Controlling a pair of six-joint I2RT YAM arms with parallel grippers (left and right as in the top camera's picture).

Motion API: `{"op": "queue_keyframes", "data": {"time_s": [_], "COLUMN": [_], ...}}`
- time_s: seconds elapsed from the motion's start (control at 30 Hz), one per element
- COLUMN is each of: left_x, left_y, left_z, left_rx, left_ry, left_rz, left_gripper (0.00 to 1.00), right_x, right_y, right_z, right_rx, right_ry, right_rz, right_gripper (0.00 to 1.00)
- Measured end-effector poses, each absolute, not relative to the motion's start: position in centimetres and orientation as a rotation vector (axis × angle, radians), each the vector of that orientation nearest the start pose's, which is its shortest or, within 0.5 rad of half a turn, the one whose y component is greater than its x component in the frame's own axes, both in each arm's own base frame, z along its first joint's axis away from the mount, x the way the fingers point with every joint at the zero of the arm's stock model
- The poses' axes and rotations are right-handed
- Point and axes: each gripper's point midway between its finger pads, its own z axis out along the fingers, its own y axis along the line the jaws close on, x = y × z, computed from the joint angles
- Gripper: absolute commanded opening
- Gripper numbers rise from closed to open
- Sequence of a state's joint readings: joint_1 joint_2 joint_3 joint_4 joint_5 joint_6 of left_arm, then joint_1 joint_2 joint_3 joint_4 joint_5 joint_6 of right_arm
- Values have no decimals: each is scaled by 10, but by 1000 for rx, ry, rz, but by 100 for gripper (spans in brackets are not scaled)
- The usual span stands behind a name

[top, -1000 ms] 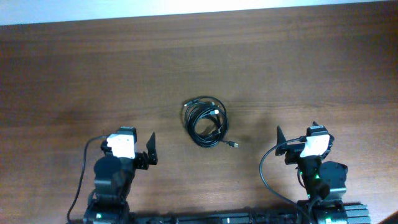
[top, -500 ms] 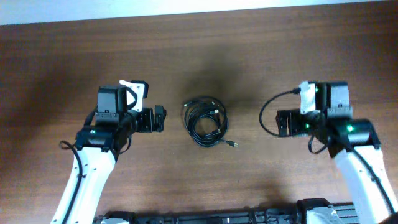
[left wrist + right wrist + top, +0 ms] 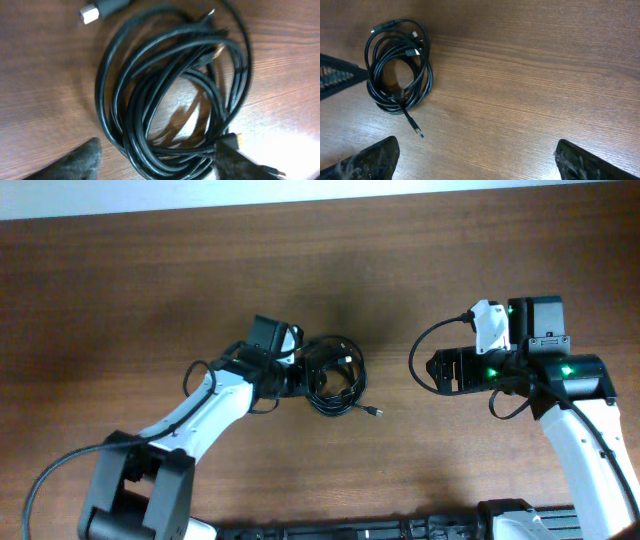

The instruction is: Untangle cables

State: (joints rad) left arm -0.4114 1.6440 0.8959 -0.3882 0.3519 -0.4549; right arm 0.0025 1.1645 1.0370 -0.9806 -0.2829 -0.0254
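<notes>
Black cables [image 3: 333, 375] lie coiled on the table [image 3: 120, 280], my left hand [image 3: 296, 376] open and empty at their edge, right hand [image 3: 438, 370] open well apart: I should pinch one outer loop, not the bundle.

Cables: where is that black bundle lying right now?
In the overhead view the cables lie coiled near the middle of the wooden table, right at the open left gripper, with the right gripper apart on their other side.

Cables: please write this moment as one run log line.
cables: one tangled coil | left gripper: open, at coil | right gripper: open, away
</notes>
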Motion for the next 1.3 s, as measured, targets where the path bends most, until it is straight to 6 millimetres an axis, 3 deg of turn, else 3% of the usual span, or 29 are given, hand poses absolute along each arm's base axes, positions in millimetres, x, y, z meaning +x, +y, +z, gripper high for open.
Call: {"op": "queue_keyframes", "data": {"time_s": [0.07,0.27,0.33,0.4,0.43,0.47,0.5,0.63,0.7,0.73,0.8,0.97,1.03,1.2,1.3], "left_x": [297,287,285,286,288,290,290,292,294,295,296,302,315,308,305], "left_y": [-205,-207,-208,-207,-205,-204,-204,-203,-201,-201,-201,-208,-223,-251,-265], "left_z": [33,23,21,17,17,17,17,18,17,17,9,10,37,121,138], "left_rx": [-7,-84,-101,-129,-143,-156,-158,-158,-163,-164,-165,-124,-52,151,219], "left_ry": [2857,2882,2873,2867,2859,2847,2847,2838,2829,2826,2836,2815,2753,2558,2505], "left_rz": [-717,-530,-467,-423,-407,-398,-397,-386,-366,-362,-348,-387,-476,-766,-885], "left_gripper": [56,57,43,15,8,6,20,32,33,28,0,0,0,0,0], "right_x": [273,273,273,273,273,273,273,273,273,273,273,271,273,275,280], "right_y": [49,49,49,49,49,49,49,49,49,49,49,52,60,68,74], "right_z": [170,170,170,170,170,171,170,170,170,170,170,171,175,178,170], "right_rx": [-125,-126,-126,-126,-126,-126,-125,-126,-125,-125,-125,-130,-147,-163,-167], "right_ry": [2652,2652,2652,2652,2652,2651,2652,2652,2652,2652,2652,2654,2629,2609,2627], "right_rz": [371,370,371,370,371,371,371,371,371,371,371,402,466,524,579], "right_gripper": [98,99,98,98,98,98,99,99,98,99,98,98,98,98,97]}}
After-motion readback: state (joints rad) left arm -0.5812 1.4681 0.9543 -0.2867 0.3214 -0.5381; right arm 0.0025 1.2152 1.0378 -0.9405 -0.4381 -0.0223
